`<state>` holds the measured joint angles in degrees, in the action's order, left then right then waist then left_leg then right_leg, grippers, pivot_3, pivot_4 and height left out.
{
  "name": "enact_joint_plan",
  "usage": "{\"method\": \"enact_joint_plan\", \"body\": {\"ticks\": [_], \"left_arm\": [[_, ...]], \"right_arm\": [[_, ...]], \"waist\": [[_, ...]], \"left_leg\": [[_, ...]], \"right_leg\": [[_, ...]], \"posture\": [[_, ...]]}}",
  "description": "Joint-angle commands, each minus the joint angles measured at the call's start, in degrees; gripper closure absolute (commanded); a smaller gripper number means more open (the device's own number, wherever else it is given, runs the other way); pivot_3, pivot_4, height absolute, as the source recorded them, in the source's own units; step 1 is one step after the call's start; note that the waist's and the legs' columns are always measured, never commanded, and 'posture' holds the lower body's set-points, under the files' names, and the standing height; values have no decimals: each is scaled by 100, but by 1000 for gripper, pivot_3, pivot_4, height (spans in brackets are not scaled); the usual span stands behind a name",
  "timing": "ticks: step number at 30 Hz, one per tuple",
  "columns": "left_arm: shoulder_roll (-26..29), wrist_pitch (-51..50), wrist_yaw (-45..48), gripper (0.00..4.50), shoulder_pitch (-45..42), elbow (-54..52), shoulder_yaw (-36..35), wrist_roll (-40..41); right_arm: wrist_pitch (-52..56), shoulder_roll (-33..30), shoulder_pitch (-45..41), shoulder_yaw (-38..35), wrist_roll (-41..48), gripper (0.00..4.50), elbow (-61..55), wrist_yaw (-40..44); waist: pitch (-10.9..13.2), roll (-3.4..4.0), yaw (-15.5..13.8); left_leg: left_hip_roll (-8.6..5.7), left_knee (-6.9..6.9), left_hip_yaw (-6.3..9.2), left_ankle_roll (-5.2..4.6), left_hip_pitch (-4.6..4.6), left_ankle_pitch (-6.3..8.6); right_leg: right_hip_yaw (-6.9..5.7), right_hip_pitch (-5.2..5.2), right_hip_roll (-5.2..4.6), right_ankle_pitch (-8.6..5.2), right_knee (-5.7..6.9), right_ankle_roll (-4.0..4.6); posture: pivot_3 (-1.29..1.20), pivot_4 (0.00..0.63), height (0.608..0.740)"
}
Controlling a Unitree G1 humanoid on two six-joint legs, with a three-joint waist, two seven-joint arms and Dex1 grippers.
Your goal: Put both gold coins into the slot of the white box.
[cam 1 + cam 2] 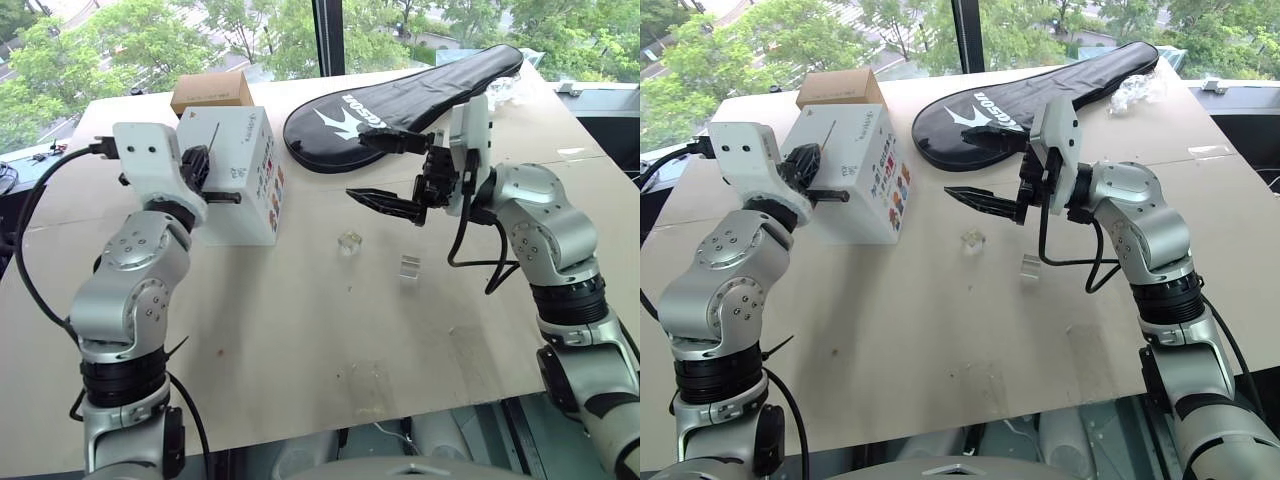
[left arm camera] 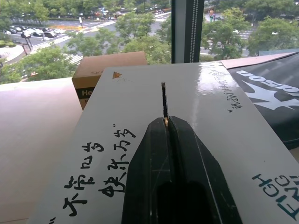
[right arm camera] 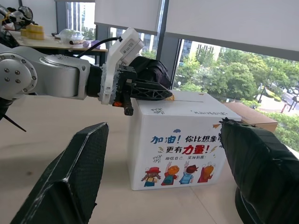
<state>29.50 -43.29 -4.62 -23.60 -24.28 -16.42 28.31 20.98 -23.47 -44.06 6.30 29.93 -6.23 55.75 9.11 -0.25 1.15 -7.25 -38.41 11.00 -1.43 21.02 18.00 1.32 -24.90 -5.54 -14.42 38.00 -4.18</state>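
Note:
The white box stands at the left of the table, its lettered face up with the thin dark slot in it. My left gripper is shut and rests over that face, its tips at the near end of the slot. A sliver of gold coin shows pinched between them. Two small glassy pieces lie on the table right of the box. My right gripper hangs open above them, pointing toward the box's picture side, with nothing between its fingers.
A flat brown cardboard box sits just behind the white box. A black racket cover lies across the back of the table, with crumpled clear plastic at the far right. The table's front edge is near.

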Motion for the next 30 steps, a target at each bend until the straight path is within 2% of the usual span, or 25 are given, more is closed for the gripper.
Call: {"method": "enact_joint_plan", "body": {"ticks": [1,2,5,6,8,10,13,16,19,23,27,30], "left_arm": [[-44,-215,32,3949,-13,-81,-206,16],[-45,-182,58,3709,-26,-70,-198,-37],[129,-119,28,2471,-115,-23,-32,-458],[163,-11,185,1835,-87,-57,-5,-481],[134,151,530,891,9,-149,-115,-323],[83,416,891,41,179,-272,-339,-122],[9,722,1475,41,380,-499,-709,406],[232,833,2397,41,803,-743,-1051,1073],[724,683,3348,41,1502,-940,-1314,1552],[1375,494,4380,41,2525,-1256,-1574,2041],[1746,295,4899,41,3318,-1459,-1701,2276],[1829,319,4941,41,3555,-1488,-1681,2201]], "right_arm": [[-24,19,-83,-151,74,216,-167,-5],[-16,17,-81,-154,74,216,-178,-6],[58,-12,-45,-154,64,216,-232,-47],[121,-36,-18,-142,41,216,-249,-88],[459,-204,97,10,-91,216,-288,-159],[557,-293,320,325,-619,216,-297,-494],[665,-96,662,576,-1016,216,-383,-1040],[705,274,973,877,-1468,216,-267,-1580],[337,577,1189,1173,-1890,216,104,-1826],[43,944,1268,1243,-2162,216,537,-2065],[-141,1178,1234,1288,-2353,216,856,-2140],[-214,1345,1191,1262,-2430,216,1054,-2204]], "waist": [[-1,-1,0],[-1,-1,0],[-1,-1,-3],[-2,-1,-3],[-2,-2,-14],[-4,-5,-16],[-5,-7,3],[-5,-8,83],[-11,-14,163],[-11,-8,133],[-9,-5,122],[-10,-6,106]], "left_leg": [[0,-1,0,0,0,0],[0,-2,0,0,0,0],[0,-4,1,0,0,0],[0,-4,1,0,0,0],[0,-4,1,0,0,0],[-1,-7,1,0,1,0],[-1,-7,1,0,1,0],[0,-5,0,1,2,0],[0,-6,-4,1,-3,-1],[5,4,-12,1,-21,0],[7,3,-13,1,-23,0],[7,3,-11,1,-24,0]], "right_leg": [[0,0,0,0,1,0],[-1,0,0,0,2,0],[-2,1,0,1,3,0],[-2,2,0,1,3,0],[-2,2,0,2,3,0],[-3,4,-1,2,0,0],[-4,3,-1,2,0,0],[-2,-1,0,2,2,0],[3,3,0,2,6,0],[12,8,10,4,7,5],[14,10,15,7,7,10],[12,12,17,9,7,12]], "posture": [[0,150,740],[0,150,740],[0,150,740],[0,150,740],[0,150,740],[0,150,740],[0,150,740],[0,150,740],[0,150,740],[0,150,740],[0,150,740],[0,150,740]]}}
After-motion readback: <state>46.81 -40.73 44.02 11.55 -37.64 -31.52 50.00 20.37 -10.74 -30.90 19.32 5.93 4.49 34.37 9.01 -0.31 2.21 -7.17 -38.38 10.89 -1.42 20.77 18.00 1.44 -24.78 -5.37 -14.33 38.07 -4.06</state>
